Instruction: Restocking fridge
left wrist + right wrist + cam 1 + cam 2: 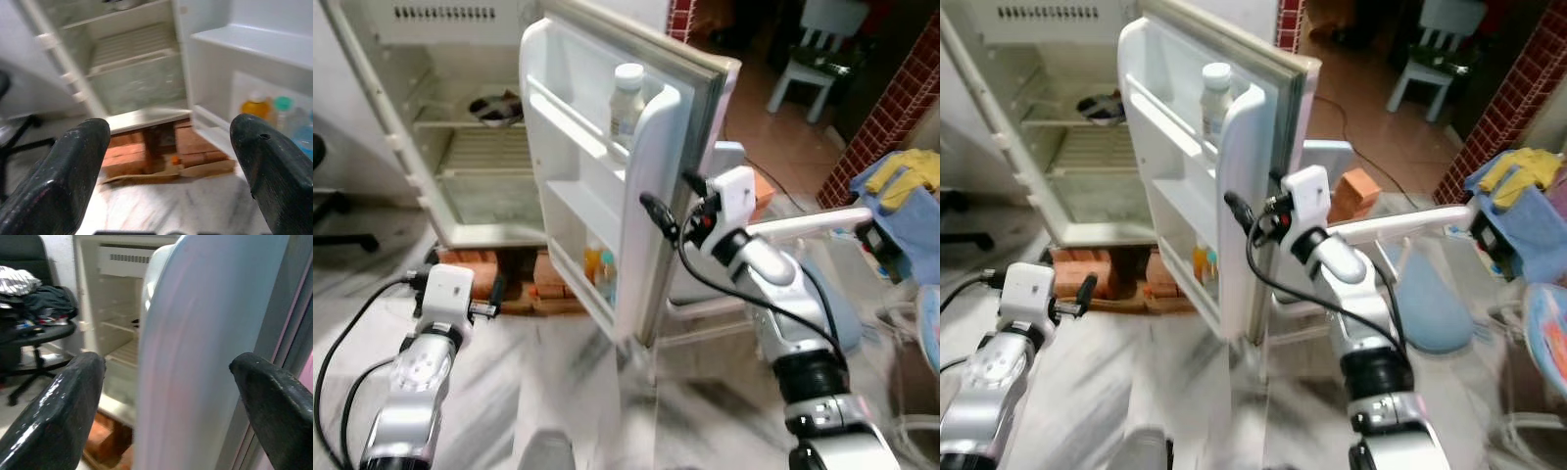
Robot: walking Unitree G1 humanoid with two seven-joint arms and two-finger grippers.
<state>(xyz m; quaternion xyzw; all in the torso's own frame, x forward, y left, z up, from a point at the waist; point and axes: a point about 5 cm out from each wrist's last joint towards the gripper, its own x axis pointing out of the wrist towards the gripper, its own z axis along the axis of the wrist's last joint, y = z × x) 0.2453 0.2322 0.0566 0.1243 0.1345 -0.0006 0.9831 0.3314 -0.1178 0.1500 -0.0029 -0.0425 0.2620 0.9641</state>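
Observation:
The white fridge (470, 147) stands open on bricks (480, 269), with a dark bowl (496, 106) on an inner shelf. Its door (578, 186) swings out toward me. A white bottle (626, 98) stands in the top door shelf, and orange and teal-capped bottles (600, 266) stand in the bottom one. My right gripper (677, 201) is open at the door's outer edge; in the right wrist view that edge (195, 333) lies between the two fingers. My left gripper (168, 142) is open and empty, held low and facing the fridge base and the bottom door shelf.
An office chair (34, 328) piled with clothes stands left of the fridge. A small white chair (808, 59) is at the back right by a brick wall (891, 108). A blue cloth with yellow gloves (901, 186) lies on the right. The floor is marble.

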